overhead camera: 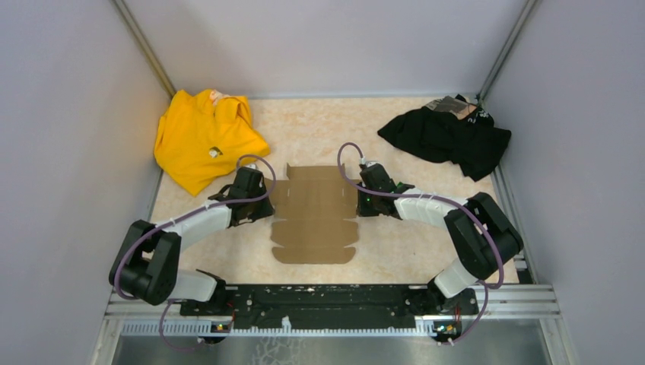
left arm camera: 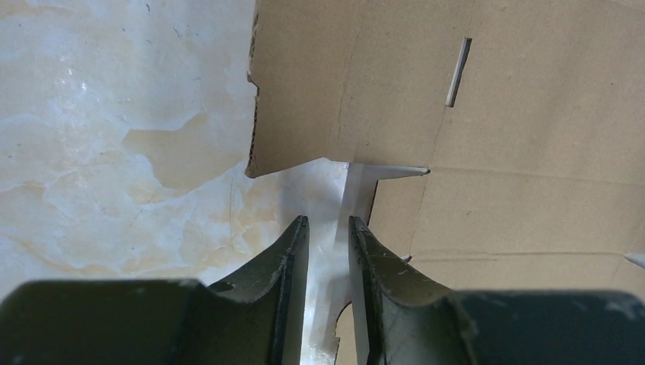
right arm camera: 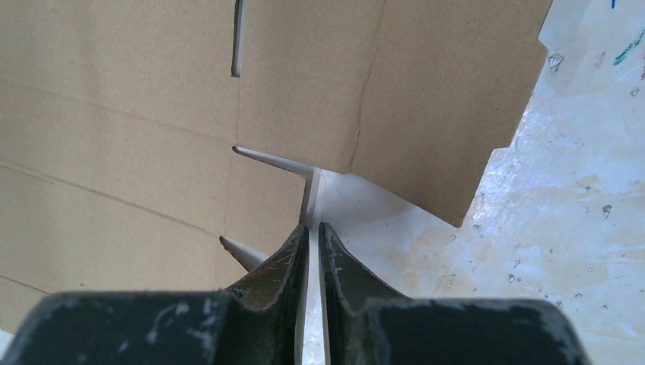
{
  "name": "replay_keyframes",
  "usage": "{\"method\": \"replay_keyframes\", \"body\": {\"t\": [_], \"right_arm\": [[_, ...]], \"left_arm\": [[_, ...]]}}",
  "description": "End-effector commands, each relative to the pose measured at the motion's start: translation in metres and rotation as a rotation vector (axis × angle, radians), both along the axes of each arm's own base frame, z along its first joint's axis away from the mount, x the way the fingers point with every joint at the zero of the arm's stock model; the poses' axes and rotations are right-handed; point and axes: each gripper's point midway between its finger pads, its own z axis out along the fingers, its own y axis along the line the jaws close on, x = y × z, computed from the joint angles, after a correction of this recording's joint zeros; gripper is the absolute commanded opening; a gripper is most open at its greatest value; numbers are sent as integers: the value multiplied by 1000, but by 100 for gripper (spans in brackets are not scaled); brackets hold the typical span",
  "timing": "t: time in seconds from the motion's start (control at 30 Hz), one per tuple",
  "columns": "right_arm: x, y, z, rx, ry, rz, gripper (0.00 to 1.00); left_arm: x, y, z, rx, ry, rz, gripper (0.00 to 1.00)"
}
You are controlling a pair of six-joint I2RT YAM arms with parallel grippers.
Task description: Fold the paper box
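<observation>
The paper box (overhead camera: pixel 316 213) is a flat brown die-cut sheet with flaps and crease lines, lying mid-table between the arms. My left gripper (overhead camera: pixel 266 200) sits at the sheet's left edge. In the left wrist view the left gripper (left arm camera: pixel 328 220) is open by a narrow gap, with only the pale table top showing between the fingers. My right gripper (overhead camera: pixel 360 199) is at the sheet's right edge. In the right wrist view the right gripper (right arm camera: pixel 314 226) is nearly closed, holding nothing, beside a flap edge (right arm camera: pixel 310 194) of the paper box (right arm camera: pixel 137 137).
A crumpled yellow garment (overhead camera: pixel 201 137) lies at the back left and a black garment (overhead camera: pixel 449 137) at the back right. Grey walls enclose the table on three sides. The arms' mounting rail (overhead camera: pixel 327 300) runs along the near edge.
</observation>
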Motion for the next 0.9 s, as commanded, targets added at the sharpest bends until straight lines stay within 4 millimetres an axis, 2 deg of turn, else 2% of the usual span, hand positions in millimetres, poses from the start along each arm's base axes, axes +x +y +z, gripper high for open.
{"method": "replay_keyframes", "body": {"t": [0.0, 0.53, 0.87], "right_arm": [[-36, -12, -21, -66, 122, 44, 11], [-32, -4, -9, -45, 102, 53, 11], [-26, 4, 0, -31, 85, 61, 11]], "left_arm": [[2, -9, 14, -42, -8, -19, 32], [5, -14, 27, -61, -30, -27, 31], [4, -22, 28, -68, -27, -40, 31]]}}
